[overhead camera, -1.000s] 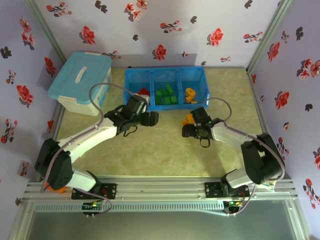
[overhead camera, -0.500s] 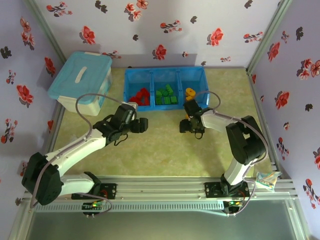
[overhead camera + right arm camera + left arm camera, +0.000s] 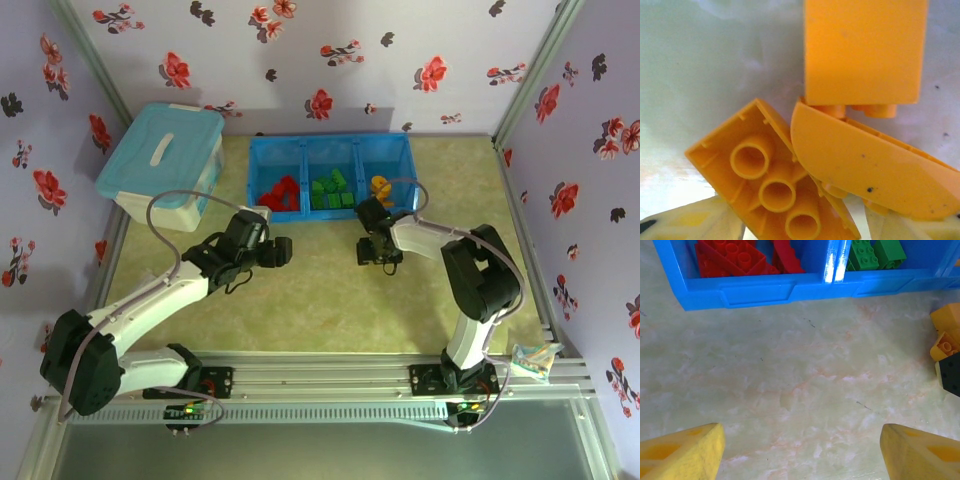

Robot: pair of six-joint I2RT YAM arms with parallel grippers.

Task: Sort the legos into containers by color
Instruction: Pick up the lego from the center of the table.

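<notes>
The bright blue tray [image 3: 330,140] holds red bricks [image 3: 280,192] on the left, green bricks [image 3: 332,190] in the middle and orange-yellow bricks [image 3: 380,187] on the right. My left gripper [image 3: 278,250] hovers open over bare table in front of the tray wall [image 3: 760,290], nothing between its fingers [image 3: 685,452]. My right gripper [image 3: 372,252] is down on loose orange bricks just before the tray. An upside-down brick [image 3: 770,185] and a curved brick [image 3: 875,170] lie between its spread fingers [image 3: 700,222]. A third block [image 3: 862,50] lies beyond them.
A pale blue tub [image 3: 160,160] with a white-handled lid stands at the back left, beside the tray. The loose orange bricks [image 3: 946,335] also sit at the right edge of the left wrist view. Flowered walls close in the table.
My right gripper has moved left and toward the tray, onto the loose orange bricks. My left gripper drew back from the red compartment, then stayed nearly still.
</notes>
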